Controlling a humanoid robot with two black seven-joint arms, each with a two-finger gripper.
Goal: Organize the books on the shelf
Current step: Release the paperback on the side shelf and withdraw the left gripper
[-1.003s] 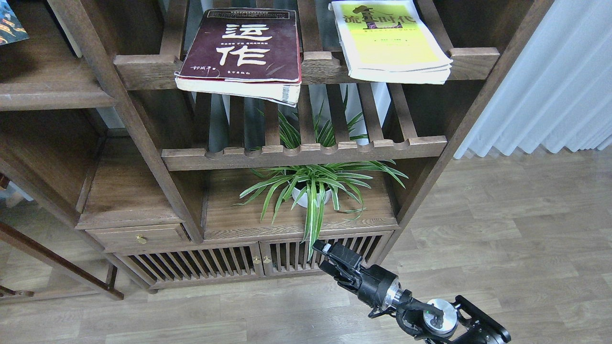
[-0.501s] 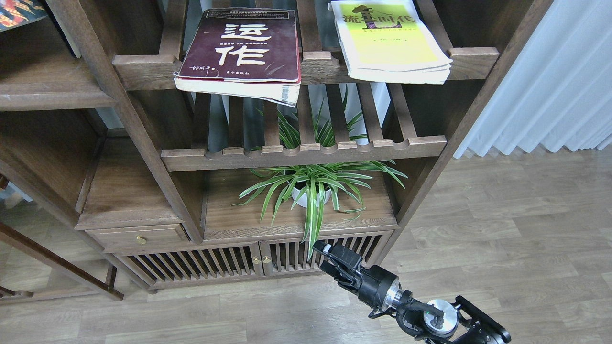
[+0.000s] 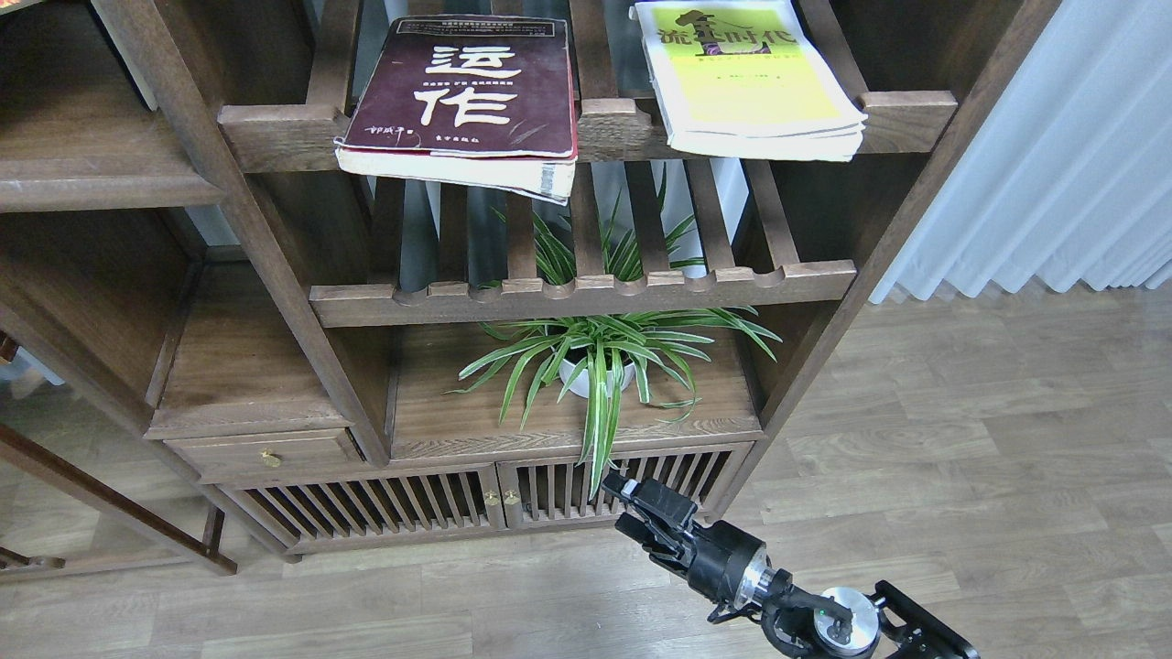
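The thick maroon book (image 3: 467,91) with white characters lies flat on the top slatted rack, its front edge overhanging the rail. The yellow-green book (image 3: 746,78) lies flat to its right on the same rack. Only a sliver of the colourful "300" book (image 3: 11,4) shows at the top left corner, above the solid dark-brown shelf (image 3: 92,146). My right gripper (image 3: 627,505) hangs low in front of the cabinet doors, far below the books, with its fingers slightly apart and empty. My left gripper is out of view.
A lower slatted rack (image 3: 586,293) sits under the books. A spider plant in a white pot (image 3: 595,366) stands on the board below it. Slatted cabinet doors (image 3: 458,503), a small drawer (image 3: 265,453), a white curtain (image 3: 1053,156) and wood floor surround.
The colourful book at the top left has moved up, almost out of the picture. My right gripper has sunk slightly down and to the right.
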